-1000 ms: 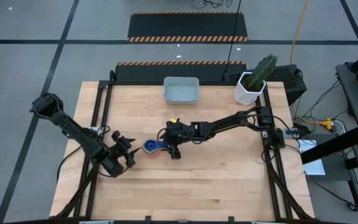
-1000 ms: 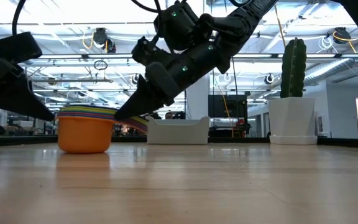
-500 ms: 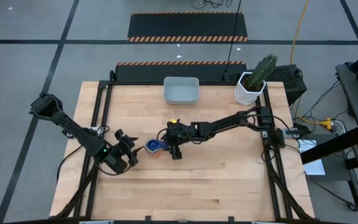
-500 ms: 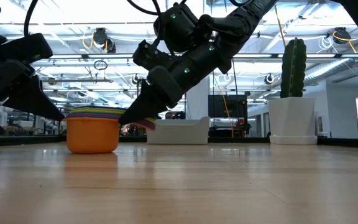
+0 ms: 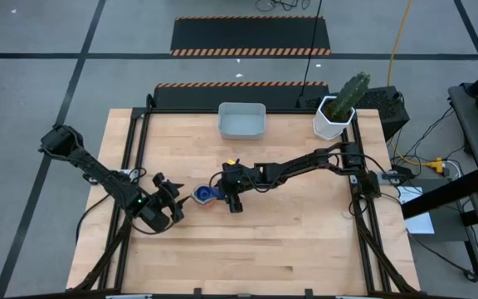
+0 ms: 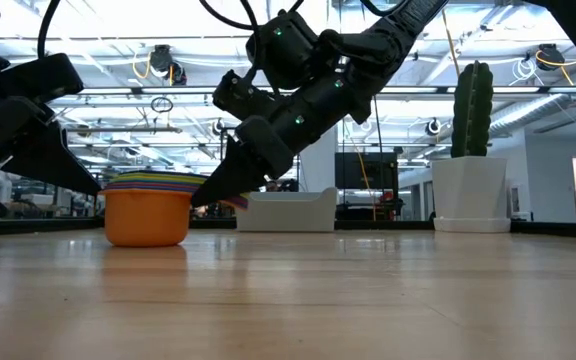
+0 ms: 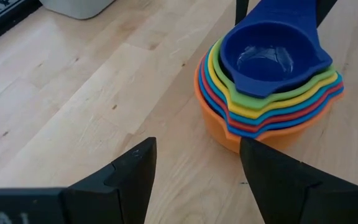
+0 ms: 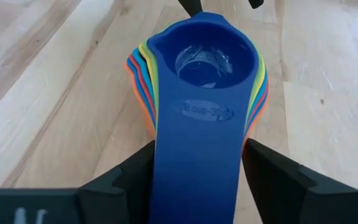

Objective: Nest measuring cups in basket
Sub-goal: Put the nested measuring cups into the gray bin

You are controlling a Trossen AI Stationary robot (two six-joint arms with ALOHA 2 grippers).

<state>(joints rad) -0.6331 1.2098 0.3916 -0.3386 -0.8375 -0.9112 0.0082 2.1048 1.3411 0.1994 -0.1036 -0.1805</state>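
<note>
The measuring cups stand nested in one stack on the table's middle, orange outermost at the bottom and dark blue on top. Their handles point toward the table's right. My right gripper is at the stack's right side, part open around the stacked handles. My left gripper is open just left of the stack, with one fingertip at the cups' left side. The light grey-blue basket sits at the far edge and holds nothing that I can see. My right gripper has the stacked handles, with the dark blue handle on top, between its two fingers. The fingers come slanting down from the table's right and lie along the handles. The stack stands upright with the orange cup's base on the table.
A white faceted pot with a green cactus stands at the far right corner. The basket is beyond the stack, toward the far edge. Bare wood lies along the near side of the table.
My right gripper has partly closed around the handles, and the stack has slid upright a short way toward the table's right. My left gripper has followed a little toward the stack and stays open.
</note>
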